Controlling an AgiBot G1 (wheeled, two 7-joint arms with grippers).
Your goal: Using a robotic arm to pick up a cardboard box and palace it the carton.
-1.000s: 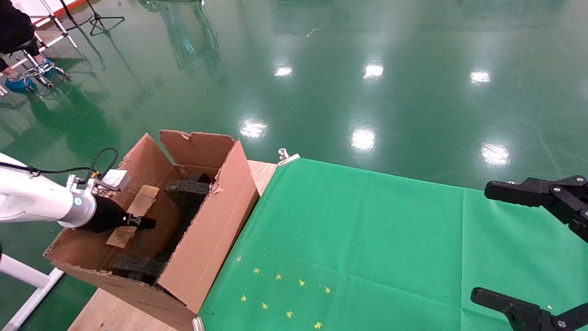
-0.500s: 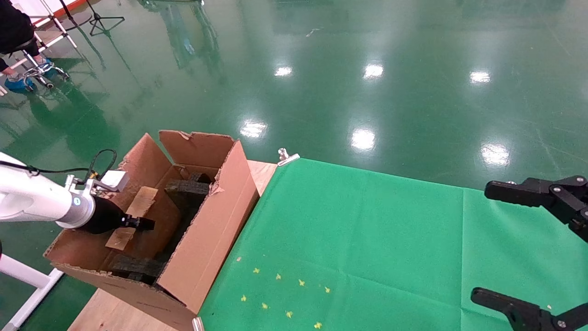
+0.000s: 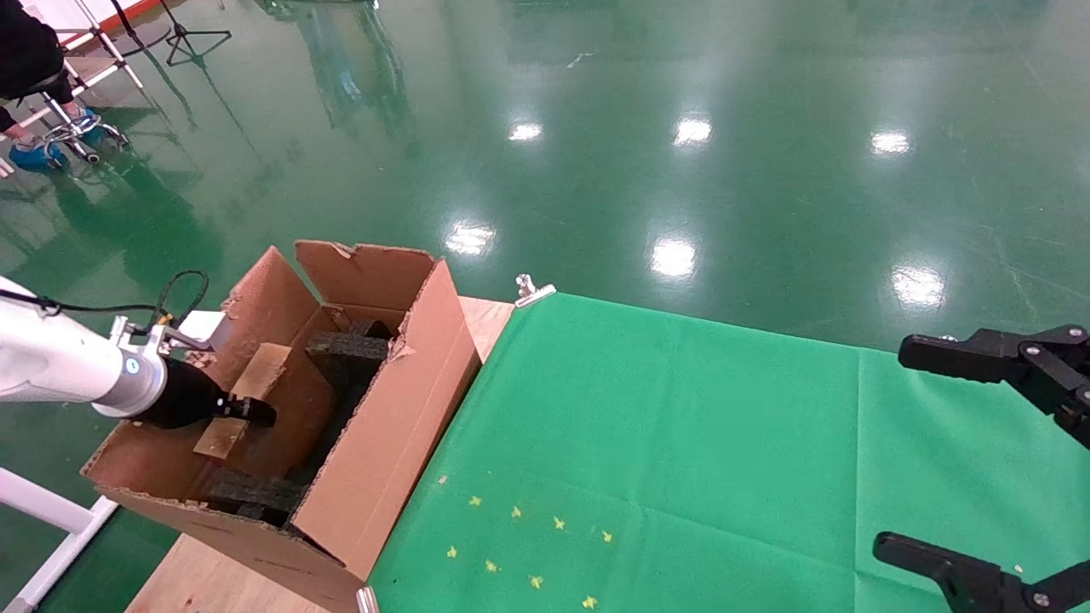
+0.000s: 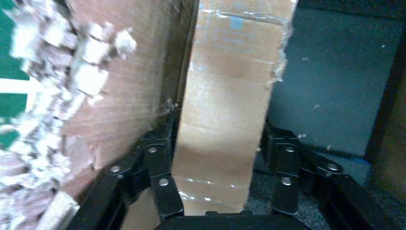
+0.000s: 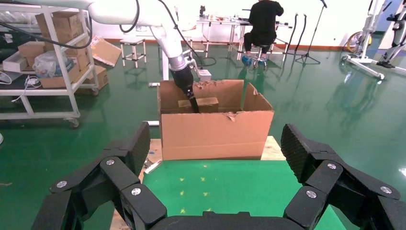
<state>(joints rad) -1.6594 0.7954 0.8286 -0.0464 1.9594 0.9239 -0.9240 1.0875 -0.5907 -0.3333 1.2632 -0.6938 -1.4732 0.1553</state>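
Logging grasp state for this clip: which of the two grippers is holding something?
The left gripper, inside the carton, is letting go of the cardboard box. The right gripper hangs open over the green cloth.

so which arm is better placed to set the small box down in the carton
Left. The left gripper is already letting go of the cardboard box inside the carton above the foam blocks. The right gripper is open and empty, well off over the green cloth.
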